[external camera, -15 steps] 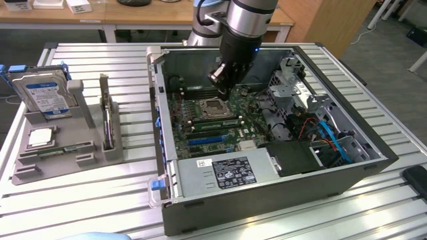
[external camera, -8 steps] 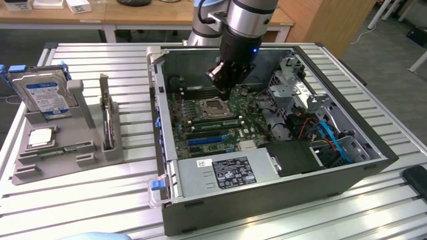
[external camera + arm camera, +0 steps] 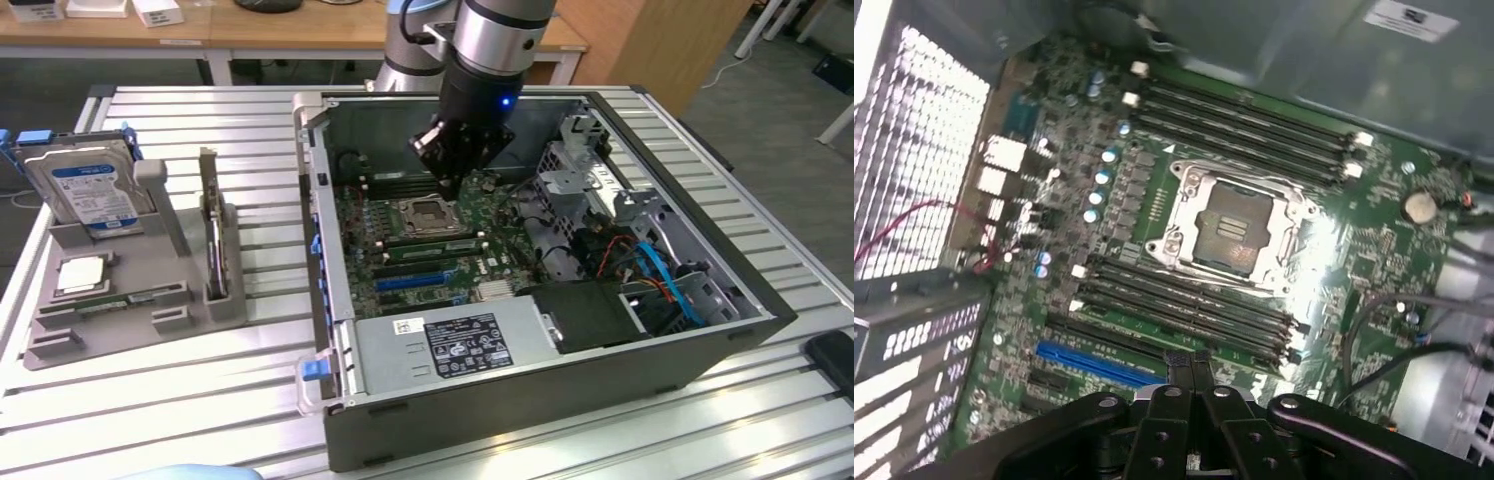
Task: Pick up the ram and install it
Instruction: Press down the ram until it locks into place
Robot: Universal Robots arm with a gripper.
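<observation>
The ram (image 3: 130,300), a narrow green stick, lies in the grey holder (image 3: 80,340) on the exterior view's left, far from the arm. My gripper (image 3: 447,186) hangs inside the open computer case (image 3: 534,395), just above the motherboard (image 3: 414,265) near the CPU socket (image 3: 430,214). In the wrist view the gripper (image 3: 1192,368) is shut, its two black fingers pressed together with nothing between them. They hover over the lower bank of dark memory slots (image 3: 1184,305); a second bank (image 3: 1244,125) lies beyond the CPU socket (image 3: 1229,228).
The holder also carries a blue-labelled hard drive (image 3: 87,190), an upright dark expansion card (image 3: 211,235) and a square chip (image 3: 80,273). Inside the case are a power supply (image 3: 454,345), a drive cage (image 3: 587,185) and blue and orange cables (image 3: 661,280).
</observation>
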